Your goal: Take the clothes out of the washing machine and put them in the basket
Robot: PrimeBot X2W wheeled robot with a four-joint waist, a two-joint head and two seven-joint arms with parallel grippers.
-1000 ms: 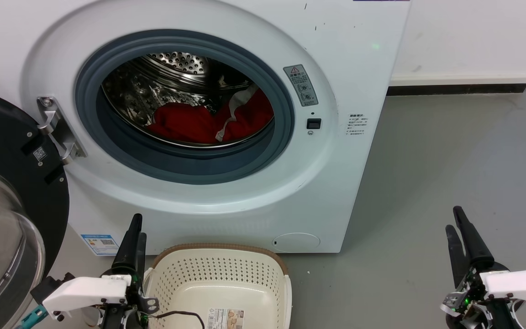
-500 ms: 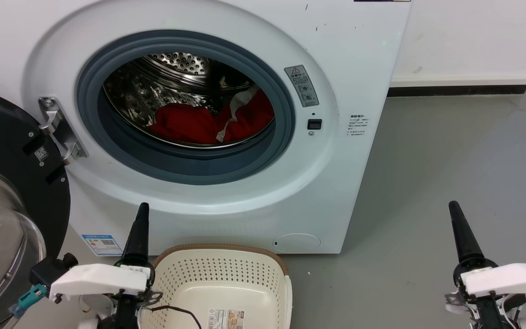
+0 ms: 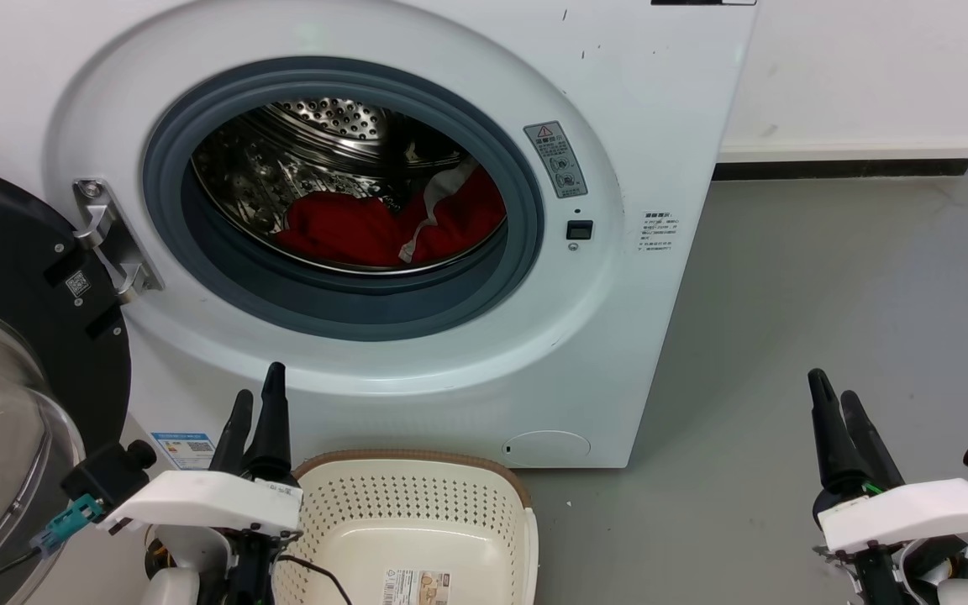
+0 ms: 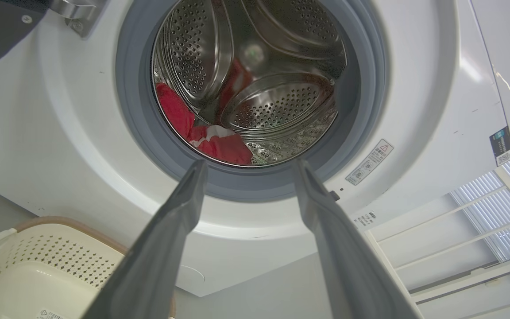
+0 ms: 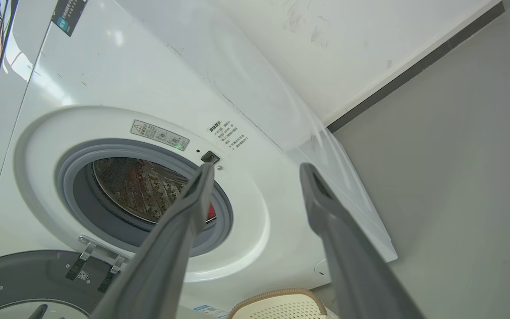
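The washing machine (image 3: 635,101) stands with its door swung open to the left. Red clothes (image 3: 366,231) with a white-grey band lie low in the steel drum; the left wrist view shows the clothes (image 4: 219,146) too. The cream basket (image 3: 417,496) sits on the floor under the drum opening. My left gripper (image 3: 259,382) is open and holds nothing, just left of the basket and pointing up at the machine's front. Far right, over bare floor, my right gripper (image 3: 832,386) is open with nothing between its fingers. Only the left gripper (image 4: 250,164) aims toward the drum; the right gripper points to the right of it.
The round black-framed glass door (image 3: 5,395) fills the left side, close to my left arm. Grey floor (image 3: 828,277) spreads to the right of the machine, up to a white wall with a dark skirting (image 3: 837,164). A blue label (image 3: 186,449) sits low on the machine.
My left gripper has crept right and up toward the machine's front. The right gripper has shifted slightly left. Both wrists have turned, so two fingers show on each again.
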